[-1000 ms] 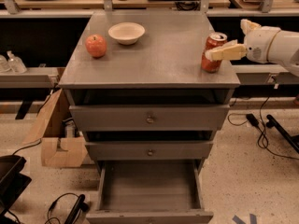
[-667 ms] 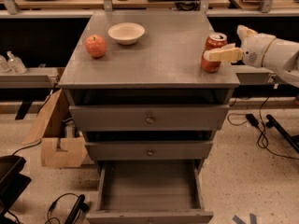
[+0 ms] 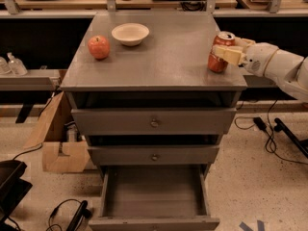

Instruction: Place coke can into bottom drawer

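The coke can (image 3: 219, 57), red with a silver top, stands upright near the right edge of the grey cabinet top (image 3: 163, 57). My gripper (image 3: 231, 49) reaches in from the right at can height. Its jaws are closing on either side of the can, with the near finger (image 3: 225, 53) lying across the can's front. The can still rests on the cabinet top. The bottom drawer (image 3: 153, 196) is pulled out below, and its grey inside holds nothing.
A red apple (image 3: 98, 47) and a white bowl (image 3: 130, 33) sit on the left half of the cabinet top. The two upper knobbed drawers (image 3: 154, 122) are shut. A cardboard box (image 3: 57, 138) stands on the floor at left. Cables lie on the floor at right.
My arm has moved left, further in around the coke can. The can, the apple, the bowl and the drawers have not moved.
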Tool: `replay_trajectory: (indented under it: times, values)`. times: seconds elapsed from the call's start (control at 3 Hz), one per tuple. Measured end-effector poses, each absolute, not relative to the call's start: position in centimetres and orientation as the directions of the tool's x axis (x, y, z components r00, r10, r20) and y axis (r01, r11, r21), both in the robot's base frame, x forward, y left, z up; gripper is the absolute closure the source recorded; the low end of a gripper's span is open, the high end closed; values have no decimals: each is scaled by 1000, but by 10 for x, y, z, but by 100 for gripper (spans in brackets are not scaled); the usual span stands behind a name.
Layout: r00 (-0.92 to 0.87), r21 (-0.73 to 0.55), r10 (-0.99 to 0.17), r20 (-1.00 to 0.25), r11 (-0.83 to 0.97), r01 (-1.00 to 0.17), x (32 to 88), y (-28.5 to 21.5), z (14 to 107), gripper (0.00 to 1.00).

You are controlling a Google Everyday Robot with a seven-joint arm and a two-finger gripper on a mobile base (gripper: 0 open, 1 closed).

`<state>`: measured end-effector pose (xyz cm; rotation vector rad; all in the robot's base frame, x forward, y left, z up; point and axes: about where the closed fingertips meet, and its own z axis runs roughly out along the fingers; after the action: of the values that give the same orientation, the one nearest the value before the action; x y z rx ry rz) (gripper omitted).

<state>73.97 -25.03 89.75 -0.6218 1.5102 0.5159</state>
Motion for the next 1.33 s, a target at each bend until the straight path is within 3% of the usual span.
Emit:
replay_trajectory:
  times: [0.67,1.33]
  values:
    - [14,-43,-46,-999,735,-677,743,-244,895,100]
    - [60,-193,-210,-976,697,-691,722,-209,938,100]
